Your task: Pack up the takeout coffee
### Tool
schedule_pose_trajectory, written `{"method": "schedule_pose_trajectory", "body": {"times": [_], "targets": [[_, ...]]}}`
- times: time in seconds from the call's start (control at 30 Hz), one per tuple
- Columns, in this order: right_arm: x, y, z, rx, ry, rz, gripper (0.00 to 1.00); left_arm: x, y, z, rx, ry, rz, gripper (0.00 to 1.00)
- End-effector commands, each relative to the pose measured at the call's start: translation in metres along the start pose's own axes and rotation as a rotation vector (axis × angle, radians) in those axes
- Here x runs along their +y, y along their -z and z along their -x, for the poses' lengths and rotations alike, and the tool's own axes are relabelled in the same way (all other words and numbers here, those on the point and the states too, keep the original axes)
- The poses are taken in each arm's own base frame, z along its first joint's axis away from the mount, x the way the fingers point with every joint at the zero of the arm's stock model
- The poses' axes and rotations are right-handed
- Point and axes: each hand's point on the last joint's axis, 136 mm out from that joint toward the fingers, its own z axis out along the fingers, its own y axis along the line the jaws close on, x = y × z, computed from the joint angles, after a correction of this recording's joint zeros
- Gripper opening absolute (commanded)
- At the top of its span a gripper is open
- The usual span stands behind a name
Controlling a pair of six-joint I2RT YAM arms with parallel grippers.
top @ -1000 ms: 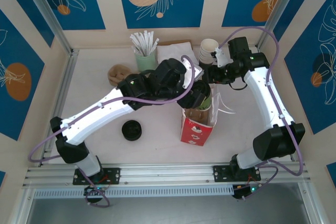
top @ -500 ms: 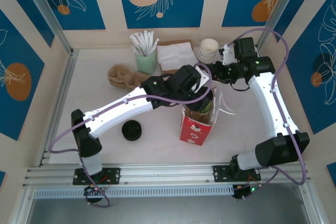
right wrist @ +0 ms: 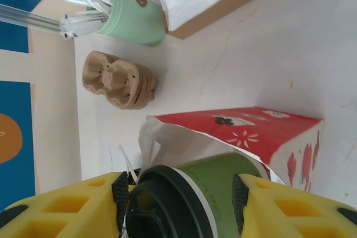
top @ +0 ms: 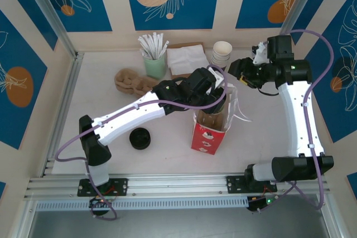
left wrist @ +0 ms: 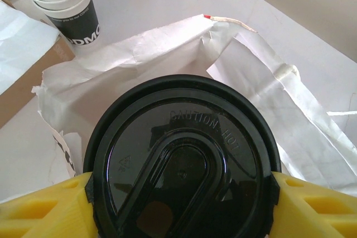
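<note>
left wrist cam: where's the takeout coffee (left wrist: 184,171)?
– in the mouth of the red bag (top: 207,137) (bag upright on counter (top: 167,157)), lid clamped btwn left jaws. right jaws apart, near the bag.

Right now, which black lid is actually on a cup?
The lid on the green takeout coffee, held by the left gripper at the red bag's mouth. The other lid lies loose on the table.

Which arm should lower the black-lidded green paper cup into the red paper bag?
Left. Its gripper holds the cup directly over the open mouth of the bag; the right gripper stands open, off to the side.
</note>
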Motion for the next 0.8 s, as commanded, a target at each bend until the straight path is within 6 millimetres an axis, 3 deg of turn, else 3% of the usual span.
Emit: {"method": "schedule_pose_trajectory", "body": {"times": [0.0,0.2,0.4,0.77], "targets": [[-0.020,0.002,-0.019,0.072,-0.067,-0.056,0.55,0.005,0.017,0.020,-0.068,0.025,0.017,0.69],[-0.031,-0.002,-0.026,0.064,0.015,-0.065,0.57,0.009,0.010,0.009,-0.028,0.042,0.037,0.69],[-0.029,-0.024,-0.030,0.137,0.181,-0.012,0.57,0.009,0.003,-0.002,-0.002,0.050,0.036,0.69],[-0.034,-0.050,-0.055,0.251,0.166,-0.046,0.56,0.006,-0.004,-0.018,0.031,0.055,0.014,0.69]]}}
